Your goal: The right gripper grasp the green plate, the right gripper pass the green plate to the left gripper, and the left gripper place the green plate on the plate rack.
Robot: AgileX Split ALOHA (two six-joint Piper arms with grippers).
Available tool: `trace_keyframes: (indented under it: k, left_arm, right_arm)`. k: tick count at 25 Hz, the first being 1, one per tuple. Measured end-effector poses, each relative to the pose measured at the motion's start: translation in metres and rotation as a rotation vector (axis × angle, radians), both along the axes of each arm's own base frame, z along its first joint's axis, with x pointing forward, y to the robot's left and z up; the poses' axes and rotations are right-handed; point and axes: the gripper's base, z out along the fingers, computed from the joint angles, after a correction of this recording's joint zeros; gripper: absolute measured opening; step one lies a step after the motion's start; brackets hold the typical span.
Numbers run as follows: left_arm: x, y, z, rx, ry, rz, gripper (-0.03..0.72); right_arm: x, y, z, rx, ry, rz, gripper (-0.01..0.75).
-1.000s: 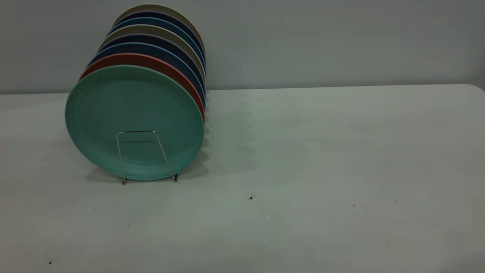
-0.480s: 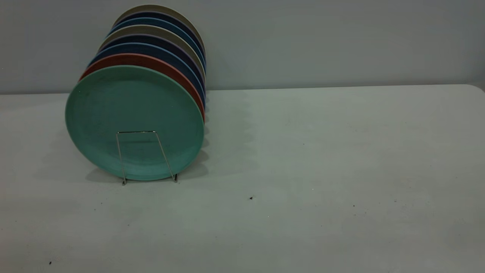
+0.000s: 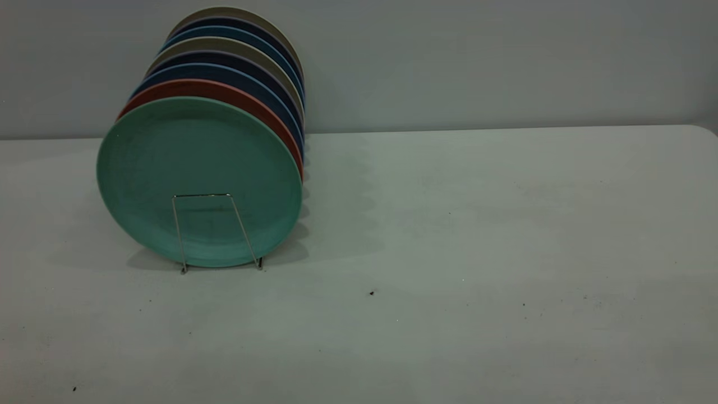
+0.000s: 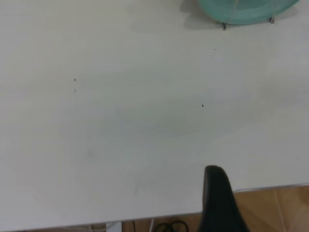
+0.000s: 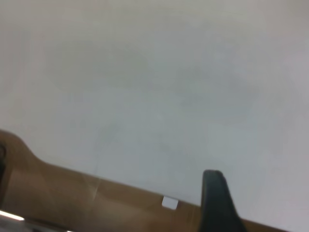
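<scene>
The green plate point(image 3: 196, 168) stands upright in the front slot of the plate rack point(image 3: 178, 235), behind its front wire loop, at the table's left. Its lower rim point(image 4: 246, 7) and the rack's wire feet point(image 4: 225, 24) also show in the left wrist view. Neither gripper appears in the exterior view. The left gripper point(image 4: 217, 203) shows only as one black wedge above the table's near edge, far from the plate. The right gripper point(image 5: 216, 203) shows as one black wedge above the table's edge, with nothing near it.
Behind the green plate stand a salmon plate point(image 3: 168, 90), dark blue plates point(image 3: 190, 72) and several more in a row toward the wall. The white table point(image 3: 477, 224) stretches to the right. Brown floor point(image 4: 275, 208) lies past the table edge.
</scene>
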Motion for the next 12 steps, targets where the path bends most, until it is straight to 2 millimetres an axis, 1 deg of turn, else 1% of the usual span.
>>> trace_keyframes:
  k: [6, 12]
  left_arm:
    - [0.0002, -0.0012, -0.0014, -0.027, -0.005, 0.007, 0.492]
    - [-0.0074, -0.0012, -0.0025, -0.036, -0.058, -0.020, 0.492]
  right_arm:
    - [-0.0025, 0.0017, 0.0005, 0.028, -0.011, 0.008, 0.465]
    - [-0.0027, 0.0024, 0.0005, 0.036, -0.010, 0.011, 0.465]
